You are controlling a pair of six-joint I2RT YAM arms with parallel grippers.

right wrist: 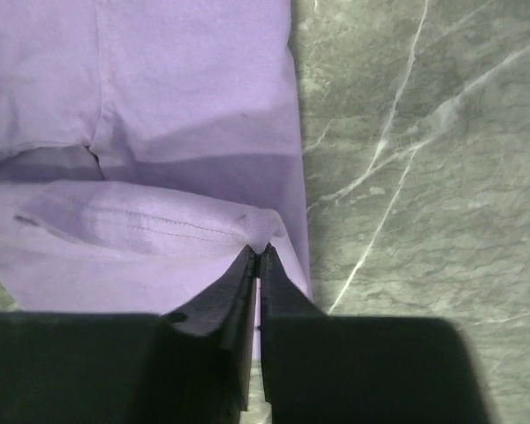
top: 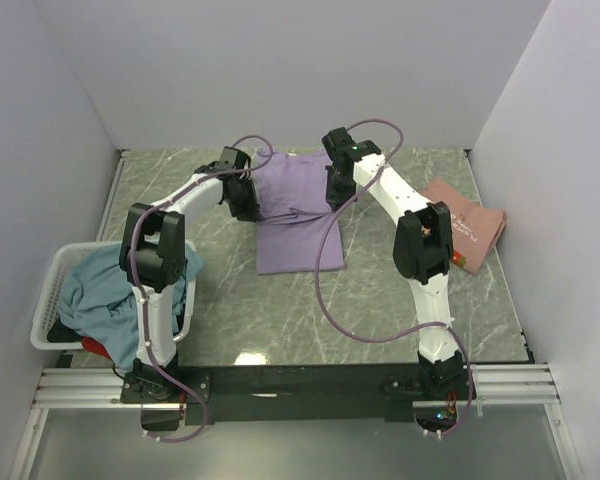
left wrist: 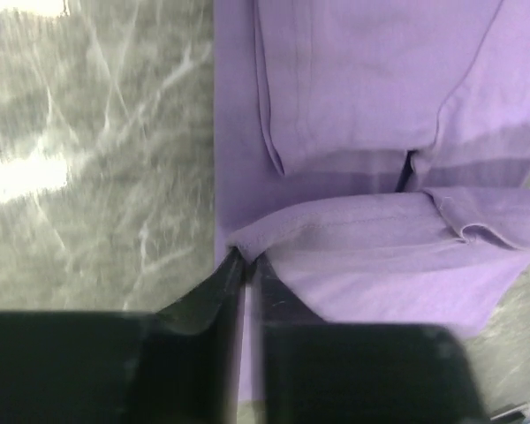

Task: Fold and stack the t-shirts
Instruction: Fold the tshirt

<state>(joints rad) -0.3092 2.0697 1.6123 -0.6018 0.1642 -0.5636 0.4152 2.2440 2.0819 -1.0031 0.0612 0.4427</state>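
Veined marble under soft lavender t-shirt

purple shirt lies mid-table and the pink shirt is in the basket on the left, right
No: the pink shirt lies on the table at the right, not in the basket, as the top external view shows. The purple shirt does lie mid-table.

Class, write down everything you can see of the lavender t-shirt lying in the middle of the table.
The lavender t-shirt is plain, soft cloth. Its sides are folded inward, making a narrow panel that lies mostly flat on the grey marbled table. A stitched, hemmed fold runs across its width. The left gripper pinches that fold at one side edge and the right gripper pinches it at the other. Both sets of jaws are closed on the cloth.
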